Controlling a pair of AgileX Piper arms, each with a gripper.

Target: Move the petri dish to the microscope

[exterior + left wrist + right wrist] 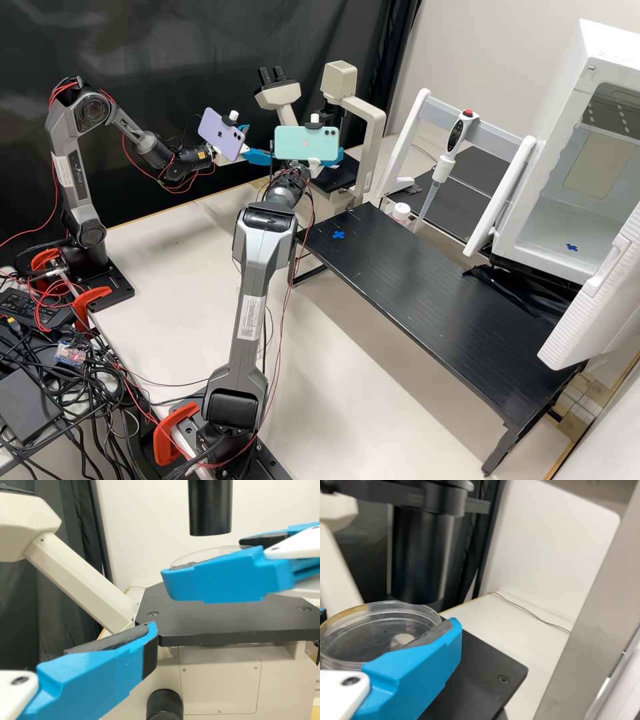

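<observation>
High view gives you the big stuff: white cabinet [600, 50] w/ its door open, far R; black low table [400, 280] in front of it, blue cross [339, 235] near its L end; microscope [372, 143] at the far side, betw. the arms' reach & the pipette [440, 170] hanging on its stand [492, 127]. Your L gripper [260, 143] is just L of the scope, fingers apart, nothing betw. them. Your R gripper [339, 156] is at the scope, closed on the petri dish [362, 635]. L wrist view adds the height for you: dish is above the stage [235, 622], not touching, under the black cylinder [210, 510]. R wrist view adds the clear rim & a pale round spot in or thru it.
</observation>
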